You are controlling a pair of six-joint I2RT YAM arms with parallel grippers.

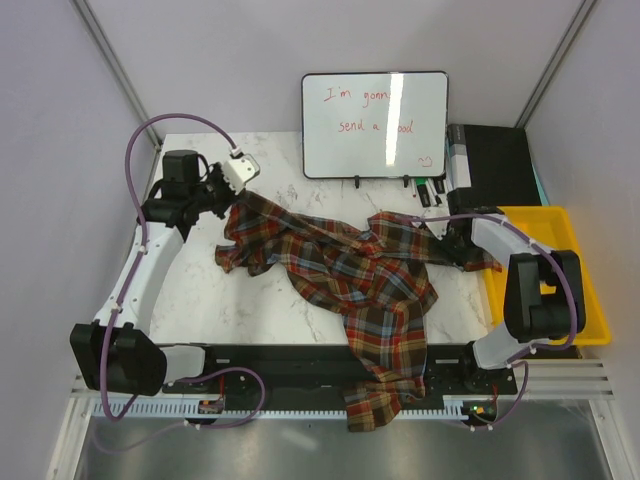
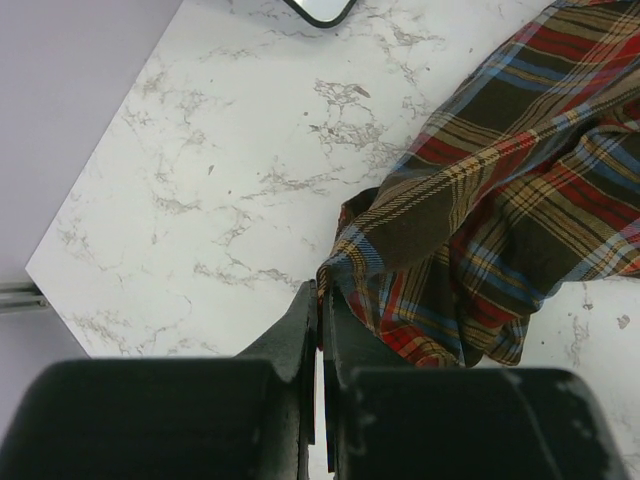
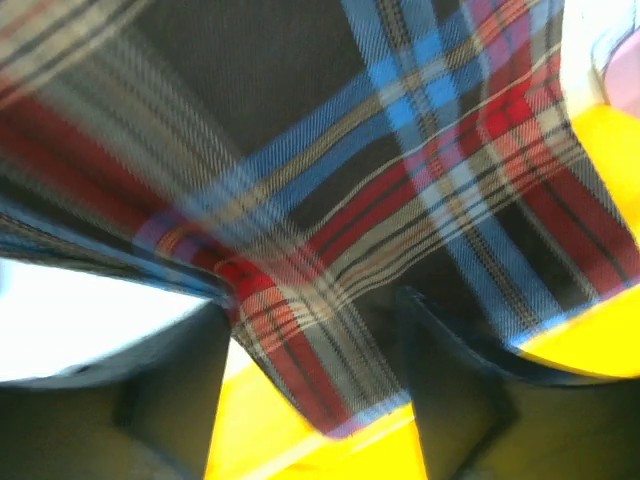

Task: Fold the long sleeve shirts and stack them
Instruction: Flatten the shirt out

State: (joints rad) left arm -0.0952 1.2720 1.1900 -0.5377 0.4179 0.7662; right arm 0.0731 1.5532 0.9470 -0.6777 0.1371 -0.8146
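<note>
— where did the job stand just then?

— barely begun. starting on the left: my left claw (image 1: 230, 203) was clamped tight on an edge of the plaid shirt (image 1: 370, 270), at the far left of the heap. my wrist view showed the fingers (image 2: 300, 335) pressed together with the hem caught at their tips, and bare marble table (image 2: 200, 200) off to the side.

— and the shirt itself?

— it lay crumpled across the middle of the table in no order, with one end hanging off the near edge between my two bases. there was no crease laid and no sleeve tucked in, as far as i could make out.

— the right side?

— my right claw (image 1: 455, 245) sat at the shirt's right edge, beside the yellow bin (image 1: 575, 290). its jaws stood apart. in that wrist view a strip of the shirt ran down between the fingers (image 3: 170, 400), blurred, with yellow behind it. i could not tell whether the pads touched the fabric, and i would not call it a grip.

— so what was left?

— by my reckoning, all of it: spread the shirt flat, fold it, and set it down to start a stack. i saw only that one shirt, and no folded pile anywhere.
</note>
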